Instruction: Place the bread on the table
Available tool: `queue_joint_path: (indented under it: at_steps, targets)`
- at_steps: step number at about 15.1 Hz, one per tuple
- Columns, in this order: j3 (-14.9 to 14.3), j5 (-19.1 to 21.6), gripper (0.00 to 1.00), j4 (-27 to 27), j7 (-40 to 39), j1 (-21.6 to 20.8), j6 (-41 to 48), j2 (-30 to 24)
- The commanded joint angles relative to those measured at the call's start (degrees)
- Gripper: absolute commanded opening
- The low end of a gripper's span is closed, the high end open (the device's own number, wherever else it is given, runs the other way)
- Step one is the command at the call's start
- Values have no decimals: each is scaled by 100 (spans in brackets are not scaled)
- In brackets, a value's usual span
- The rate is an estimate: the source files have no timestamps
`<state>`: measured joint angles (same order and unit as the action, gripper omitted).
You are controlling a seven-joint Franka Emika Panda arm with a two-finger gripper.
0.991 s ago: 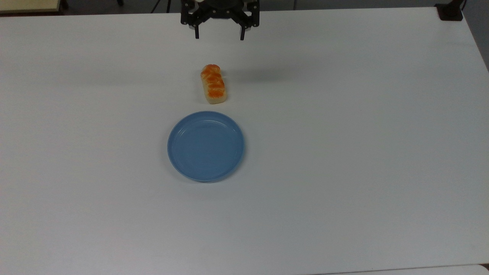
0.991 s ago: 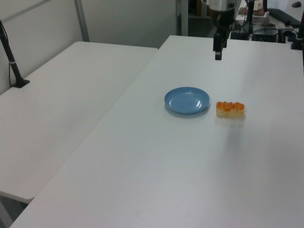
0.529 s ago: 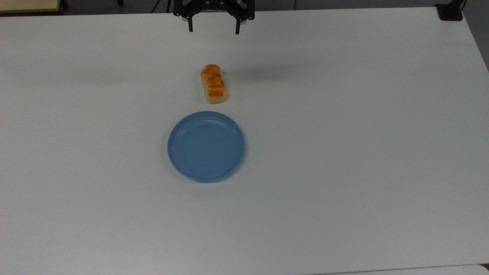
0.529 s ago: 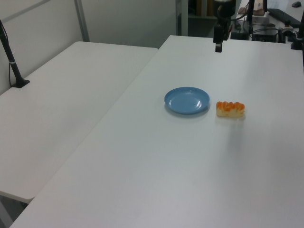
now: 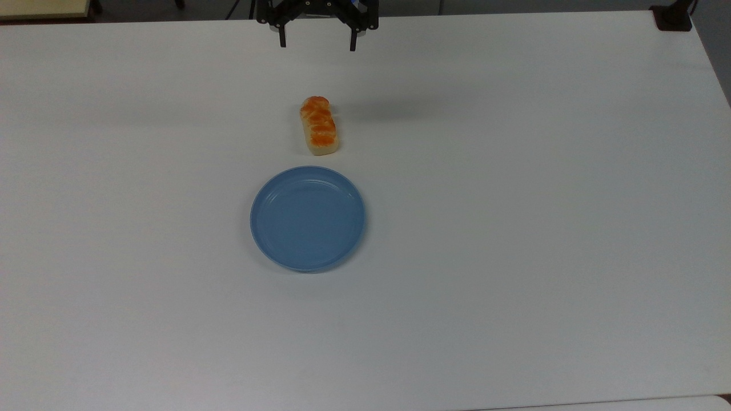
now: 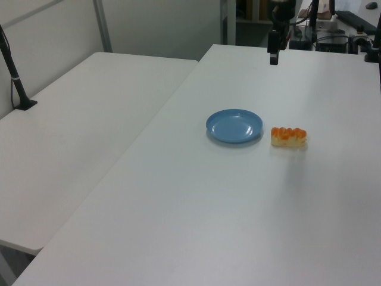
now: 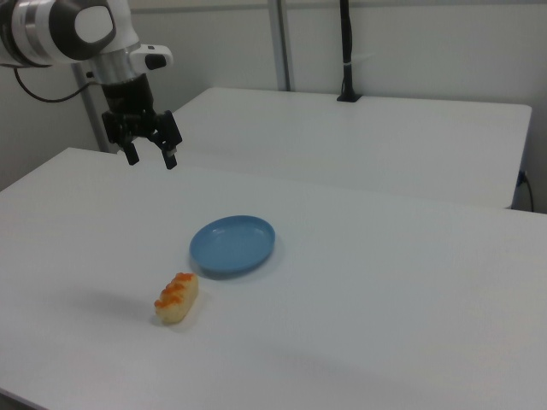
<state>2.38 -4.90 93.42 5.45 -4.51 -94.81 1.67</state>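
The bread, a small loaf with an orange segmented top, lies flat on the white table, just beyond the blue plate in the top view. My gripper hangs open and empty high above the table's far edge, well clear of the bread.
A second white table stands alongside. Black post mounts sit at the table edges. Cables and equipment lie behind the far edge in the left view.
My gripper has risen and drawn back toward the far edge of the table, staying open. The bread and the plate have not moved.
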Motion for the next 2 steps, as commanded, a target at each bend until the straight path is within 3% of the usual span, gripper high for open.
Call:
queue_joint_path:
  at_steps: [1, 2]
  targets:
    - [-36, 103, 100, -43, 9, -6, 191, -79]
    - [-36, 103, 100, -43, 9, -6, 191, -79]
